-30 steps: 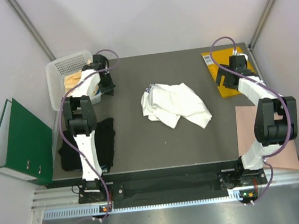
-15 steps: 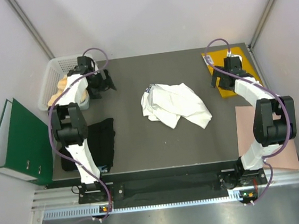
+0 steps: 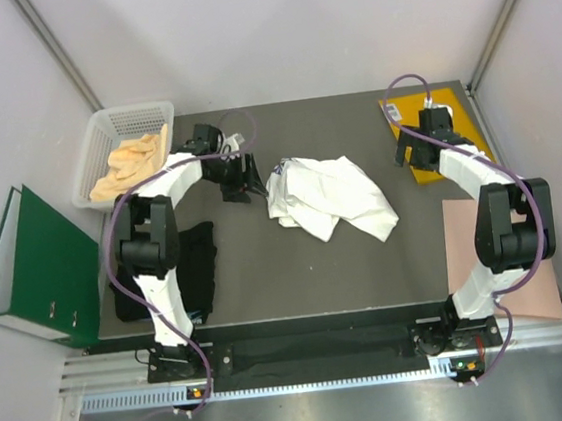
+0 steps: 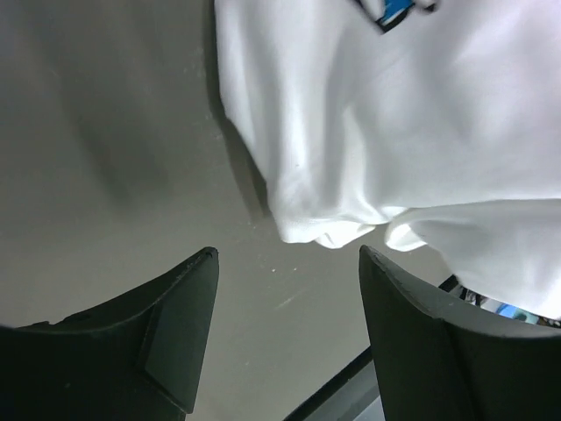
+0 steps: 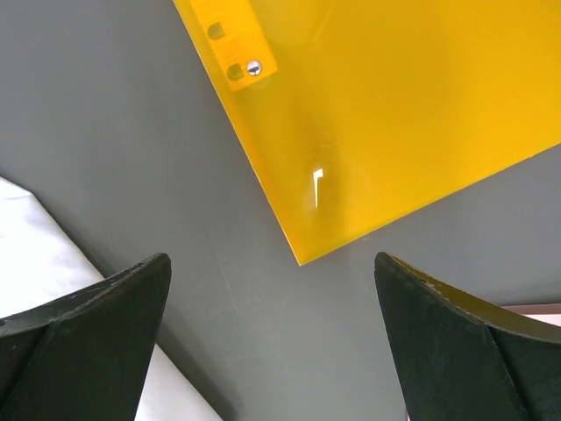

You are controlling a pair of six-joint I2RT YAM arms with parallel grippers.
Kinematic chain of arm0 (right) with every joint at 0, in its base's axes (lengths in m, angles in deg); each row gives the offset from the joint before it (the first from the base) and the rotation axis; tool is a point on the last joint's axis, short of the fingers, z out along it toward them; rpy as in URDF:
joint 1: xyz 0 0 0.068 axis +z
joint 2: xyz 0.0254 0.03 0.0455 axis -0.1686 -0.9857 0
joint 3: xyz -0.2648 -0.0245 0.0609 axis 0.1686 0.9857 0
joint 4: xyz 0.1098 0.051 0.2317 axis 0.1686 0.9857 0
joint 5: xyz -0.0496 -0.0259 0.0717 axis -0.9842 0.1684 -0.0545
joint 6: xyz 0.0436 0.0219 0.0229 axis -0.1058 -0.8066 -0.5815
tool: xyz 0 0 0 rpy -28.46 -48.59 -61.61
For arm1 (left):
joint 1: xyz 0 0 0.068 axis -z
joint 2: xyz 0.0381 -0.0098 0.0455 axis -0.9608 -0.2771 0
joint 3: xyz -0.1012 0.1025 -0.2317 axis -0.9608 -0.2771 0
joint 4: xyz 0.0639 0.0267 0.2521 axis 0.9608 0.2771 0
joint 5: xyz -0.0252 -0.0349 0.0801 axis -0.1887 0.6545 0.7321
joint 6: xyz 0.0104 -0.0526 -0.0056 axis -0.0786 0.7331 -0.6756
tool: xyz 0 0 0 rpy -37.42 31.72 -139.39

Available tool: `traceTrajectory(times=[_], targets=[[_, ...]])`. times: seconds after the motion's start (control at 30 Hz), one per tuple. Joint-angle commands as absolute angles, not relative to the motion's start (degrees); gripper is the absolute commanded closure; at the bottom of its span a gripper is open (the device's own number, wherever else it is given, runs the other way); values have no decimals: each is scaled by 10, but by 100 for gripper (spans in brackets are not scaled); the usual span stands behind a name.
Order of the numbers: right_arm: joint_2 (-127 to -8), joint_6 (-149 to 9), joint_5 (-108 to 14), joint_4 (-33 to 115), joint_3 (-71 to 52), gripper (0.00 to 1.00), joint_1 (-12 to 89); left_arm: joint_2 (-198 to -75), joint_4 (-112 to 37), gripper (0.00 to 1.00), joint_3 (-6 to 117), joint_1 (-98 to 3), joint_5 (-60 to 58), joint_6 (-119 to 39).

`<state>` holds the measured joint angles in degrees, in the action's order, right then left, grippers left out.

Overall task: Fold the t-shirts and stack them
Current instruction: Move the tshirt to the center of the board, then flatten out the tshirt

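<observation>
The left gripper (image 4: 287, 263) and right gripper (image 5: 272, 263) gape empty. The white t-shirt (image 3: 330, 197) is limp; pinch its bunched edge, probably 2 layers.

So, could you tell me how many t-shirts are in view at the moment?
2. The white t-shirt lies crumpled mid-table; the black t-shirt lies at the near left edge, partly under the left arm. More could be hidden in the basket.
</observation>
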<state>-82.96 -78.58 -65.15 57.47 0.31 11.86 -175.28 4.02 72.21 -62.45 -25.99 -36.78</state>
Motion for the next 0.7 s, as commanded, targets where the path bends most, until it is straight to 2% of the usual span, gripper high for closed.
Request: traceTrajectory(times=[0.0,0.2,0.23,0.3,0.37,0.4,0.43,0.47,0.67], targets=[[-825,-792,-650,565,-6,0,126,-1779,40,31,702,-619,-297,-390],[-819,-790,-652,566,-1,0,127,-1821,60,31,712,-596,-322,-408],[-819,-791,-652,567,0,0,126,-1824,58,34,711,-588,-322,-407],[-818,-791,-653,566,0,0,128,-1836,58,42,714,-582,-319,-407],[-818,-793,-652,566,1,0,128,-1845,59,58,717,-577,-313,-407],[-817,-793,-653,567,2,0,127,-1852,60,68,719,-577,-310,-407],[-816,-794,-653,566,3,0,128,-1855,62,92,724,-577,-306,-405],[-816,-793,-652,567,4,0,127,-1855,63,100,727,-577,-287,-402],[-805,-794,-654,566,14,0,129,-1802,66,100,752,-580,-199,-391]])
